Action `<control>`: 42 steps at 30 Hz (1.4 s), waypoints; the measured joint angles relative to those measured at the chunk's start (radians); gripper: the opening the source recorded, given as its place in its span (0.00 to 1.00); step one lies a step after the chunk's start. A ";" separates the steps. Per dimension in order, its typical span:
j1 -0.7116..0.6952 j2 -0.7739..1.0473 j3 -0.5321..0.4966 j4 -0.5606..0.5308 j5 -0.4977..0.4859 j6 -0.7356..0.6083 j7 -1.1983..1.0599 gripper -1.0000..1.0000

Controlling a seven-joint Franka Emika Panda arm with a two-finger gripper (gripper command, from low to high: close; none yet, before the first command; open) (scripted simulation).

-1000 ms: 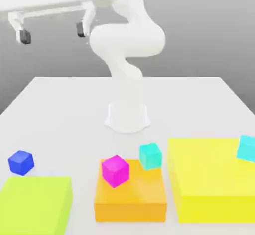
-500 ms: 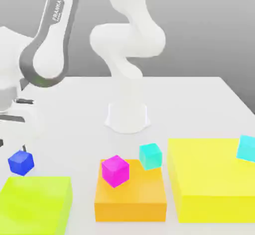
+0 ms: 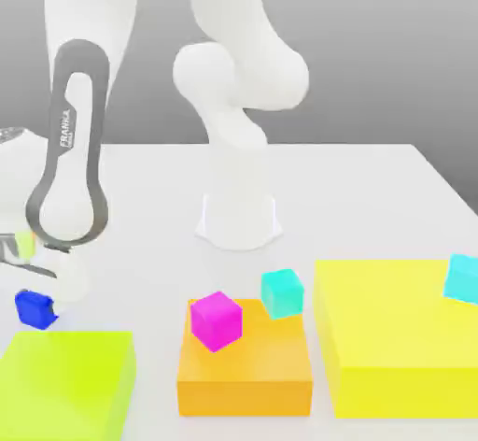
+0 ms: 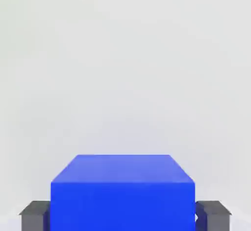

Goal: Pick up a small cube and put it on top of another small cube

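Note:
The small deep-blue cube [image 3: 32,308] rests on the white table at the exterior view's left, just behind the lime block. My arm has come down over it, and the hand covers part of the cube. In the hand view the blue cube [image 4: 122,191] sits between my two dark grey fingertips [image 4: 34,216], which press on its two sides, so the gripper [image 4: 122,216] is shut on it. The sky-cyan small cube [image 3: 462,277] lies on the far right edge of the big yellow block [image 3: 392,336], well away from the gripper.
A turquoise cube [image 3: 282,292] leans at the back edge of the orange block [image 3: 245,364], which also carries a magenta cube [image 3: 216,320]. A flat lime block [image 3: 65,383] lies just in front of the blue cube. The arm's white base [image 3: 239,215] stands mid-table.
The arm swung down from high at the back left to the blue cube. The fingers, open before, have closed on the cube, which has barely shifted.

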 joint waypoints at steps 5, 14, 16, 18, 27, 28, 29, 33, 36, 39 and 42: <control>0.040 -0.036 -0.051 -0.011 -0.053 -0.022 0.040 0.00; 0.225 -0.214 -0.235 -0.054 -0.330 -0.145 0.269 0.00; 0.288 -0.237 -0.178 -0.038 -0.348 -0.183 0.277 0.00; 0.354 -0.265 -0.113 -0.021 -0.370 -0.223 0.281 0.00; 0.783 -0.392 0.147 0.043 -0.485 -0.390 0.276 0.00; 0.843 -0.406 0.166 0.050 -0.499 -0.408 0.273 0.00; 0.897 -0.420 0.185 0.056 -0.514 -0.426 0.271 0.00; 1.059 -0.477 0.273 0.079 -0.579 -0.494 0.268 0.00; 1.151 -0.515 0.353 0.091 -0.618 -0.541 0.253 0.00; 1.182 -0.480 0.378 0.072 -0.622 -0.488 0.217 0.00; 1.191 -0.404 0.375 0.047 -0.626 -0.386 0.215 1.00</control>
